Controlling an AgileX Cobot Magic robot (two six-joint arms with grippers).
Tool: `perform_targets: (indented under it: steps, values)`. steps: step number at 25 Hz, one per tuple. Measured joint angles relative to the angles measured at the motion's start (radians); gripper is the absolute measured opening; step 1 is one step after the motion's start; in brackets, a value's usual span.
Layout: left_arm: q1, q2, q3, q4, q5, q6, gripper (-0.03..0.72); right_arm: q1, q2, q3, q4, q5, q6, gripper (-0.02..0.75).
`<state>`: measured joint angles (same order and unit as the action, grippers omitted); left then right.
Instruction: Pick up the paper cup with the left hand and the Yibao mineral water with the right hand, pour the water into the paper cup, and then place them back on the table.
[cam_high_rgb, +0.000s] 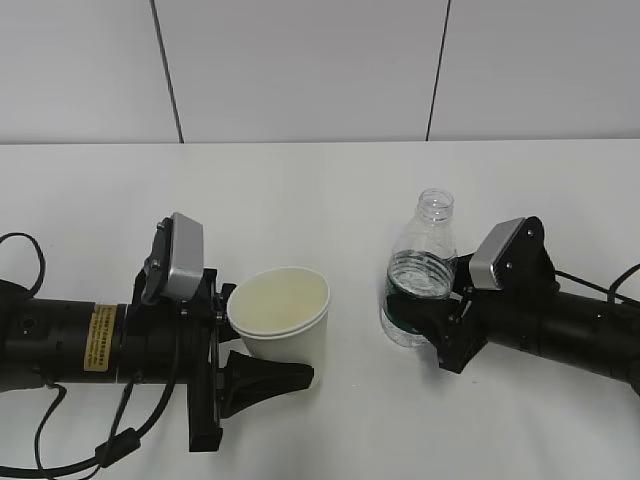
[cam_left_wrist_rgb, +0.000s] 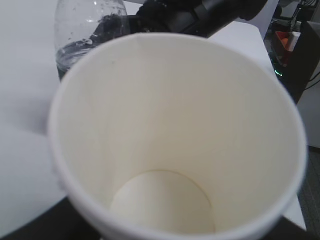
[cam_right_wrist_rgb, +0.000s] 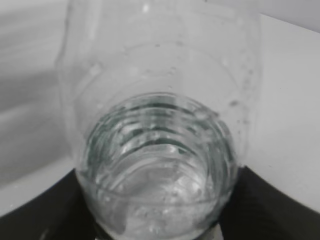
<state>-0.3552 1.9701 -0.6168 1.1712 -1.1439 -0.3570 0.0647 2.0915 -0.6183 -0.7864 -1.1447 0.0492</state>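
Note:
The cream-white paper cup (cam_high_rgb: 281, 313) sits between the black fingers of my left gripper (cam_high_rgb: 262, 352), tilted a little toward the camera. It fills the left wrist view (cam_left_wrist_rgb: 175, 135), and its inside looks dry. The uncapped Yibao mineral water bottle (cam_high_rgb: 420, 270), clear with a dark green band, stands upright, part full. My right gripper (cam_high_rgb: 425, 322) is partly open around its lower body. In the right wrist view the bottle (cam_right_wrist_rgb: 160, 125) fills the frame, with black fingers (cam_right_wrist_rgb: 265, 205) at both lower corners. The bottle also shows behind the cup in the left wrist view (cam_left_wrist_rgb: 85, 30).
The white table (cam_high_rgb: 330, 190) stretches back to a white panelled wall. Both black arms lie low along the table's front. Black cables (cam_high_rgb: 30, 265) loop at the left edge. Equipment stands off the table's edge in the left wrist view (cam_left_wrist_rgb: 300, 45).

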Motion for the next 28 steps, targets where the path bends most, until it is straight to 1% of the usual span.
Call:
perform_targets:
  steps: [9,18,23,25,28]
  values:
    - [0.000,0.000,0.000,-0.001,0.000,0.000,0.424,0.000,0.000,0.000,0.002,0.000,0.002,0.395]
    - [0.000,0.000,0.000,-0.001,0.000,0.000,0.424,0.000,0.000,0.000,0.000,0.002,0.002,0.390]
    - [0.000,0.000,0.000,0.004,0.000,0.000,0.424,0.000,-0.050,0.000,-0.022,0.024,0.004,0.385]
    - [-0.005,0.000,0.000,0.004,0.000,0.000,0.424,0.000,-0.070,0.000,-0.039,0.024,0.004,0.384]
    - [-0.032,0.000,0.000,0.004,0.000,0.000,0.424,0.000,-0.087,0.000,-0.054,0.024,0.004,0.383]
